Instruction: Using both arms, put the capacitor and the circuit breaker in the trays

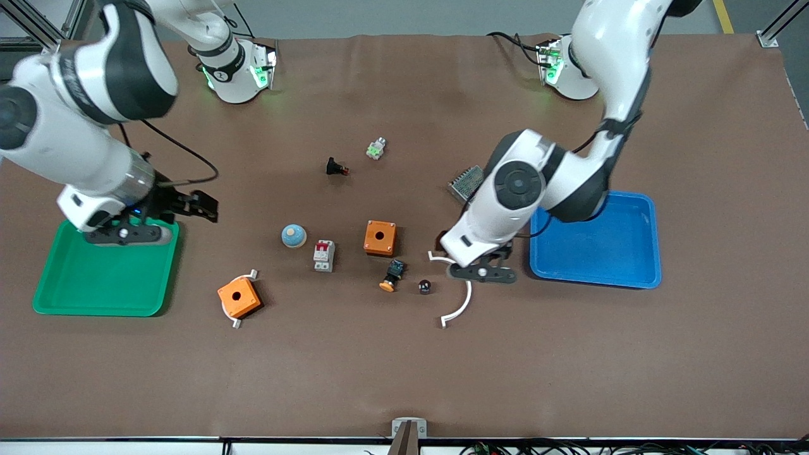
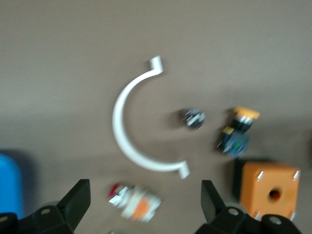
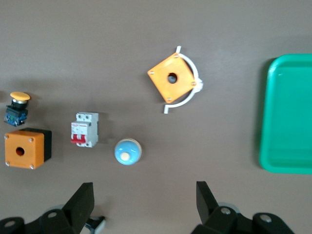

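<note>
The capacitor (image 1: 425,287), a tiny black cylinder with a shiny end, lies on the table beside the push-button with the orange cap (image 1: 393,276); it also shows in the left wrist view (image 2: 194,118). The circuit breaker (image 1: 324,255), a small white block with red toggles, lies between the blue dome (image 1: 294,236) and an orange box (image 1: 380,237); it also shows in the right wrist view (image 3: 85,129). My left gripper (image 1: 481,273) (image 2: 145,195) is open and empty, over the table beside the blue tray (image 1: 638,278), close to the capacitor. My right gripper (image 1: 126,235) (image 3: 144,195) is open and empty over the table beside the green tray.
A white curved clip (image 1: 458,297) lies by the left gripper, and a white-and-orange part with a red tip (image 2: 134,201) lies under it. A second orange box in a white clip (image 1: 239,297), a black part with a red tip (image 1: 336,167), a green-white part (image 1: 377,148) and a grey mesh part (image 1: 466,182) are spread about.
</note>
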Tool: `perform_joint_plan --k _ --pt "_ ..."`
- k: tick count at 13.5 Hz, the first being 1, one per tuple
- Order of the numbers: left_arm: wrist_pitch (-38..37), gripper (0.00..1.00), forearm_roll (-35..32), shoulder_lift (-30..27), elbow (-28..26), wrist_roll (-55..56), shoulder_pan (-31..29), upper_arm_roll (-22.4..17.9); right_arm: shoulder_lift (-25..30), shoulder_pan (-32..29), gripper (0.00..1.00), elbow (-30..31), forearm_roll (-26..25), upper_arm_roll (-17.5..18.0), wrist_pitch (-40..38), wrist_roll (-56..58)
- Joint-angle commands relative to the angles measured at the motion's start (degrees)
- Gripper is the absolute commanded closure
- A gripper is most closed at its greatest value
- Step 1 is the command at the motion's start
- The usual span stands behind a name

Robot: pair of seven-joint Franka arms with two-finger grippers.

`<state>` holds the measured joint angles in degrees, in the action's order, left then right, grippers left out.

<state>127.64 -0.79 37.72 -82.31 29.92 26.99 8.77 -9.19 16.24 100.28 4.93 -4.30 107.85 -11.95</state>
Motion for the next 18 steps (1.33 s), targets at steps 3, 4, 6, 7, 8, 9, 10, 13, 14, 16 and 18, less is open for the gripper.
perform_joint_plan --k 3,4,6,7,8,9,10,13,14,16,18 --pt "12.79 0.0 0.35 10.96 6.02 3.57 2.98 -0.77 -9.51 7.04 0.14 -0.61 0.61 -0.53 9.55 -8.0" --pt "13.07 0.0 0.26 11.93 6.55 3.48 3.5 -0.86 -11.1 8.01 0.15 -0.61 0.61 -0.53 11.23 -9.57" --pt "13.25 0.0 0.09 14.3 8.04 3.48 4.12 -1.04 -14.26 10.72 0.16 -0.61 0.61 -0.53 14.92 -11.78" --pt "13.25 0.01 -0.09 14.92 8.22 3.48 5.08 -1.91 -16.1 11.0 0.17 -0.61 0.61 -0.53 16.5 -12.83" --pt "13.25 0.02 0.0 15.19 8.22 3.48 7.35 -5.05 -17.6 11.35 0.17 -0.61 0.61 -0.53 18.34 -13.36" --pt "13.25 0.05 0.08 15.62 8.22 3.48 9.2 -7.52 -19.18 12.14 0.17 -0.61 0.61 -0.53 20.19 -13.36" --pt "13.33 0.08 0.08 15.98 8.22 3.57 9.92 -8.67 -20.42 12.58 0.17 -0.61 0.69 -0.44 21.69 -13.54" --pt "13.33 0.19 0.08 16.68 9.36 4.27 10.01 -8.86 -23.76 14.86 0.17 -0.7 0.78 -0.44 26.61 -15.47" --pt "13.33 0.24 0.08 16.86 9.54 5.05 10.27 -8.86 -25.07 15.13 0.17 -0.7 0.78 -0.44 27.76 -16.08" --pt "13.33 0.39 0.08 16.86 9.89 5.41 10.28 -8.86 -26.22 16.19 0.2 -0.7 0.7 -0.53 28.3 -16.09" --pt "14.03 0.5 0.08 16.86 9.89 5.5 10.36 -8.86 -26.67 16.19 0.24 -0.7 0.7 -0.53 27.6 -15.65"
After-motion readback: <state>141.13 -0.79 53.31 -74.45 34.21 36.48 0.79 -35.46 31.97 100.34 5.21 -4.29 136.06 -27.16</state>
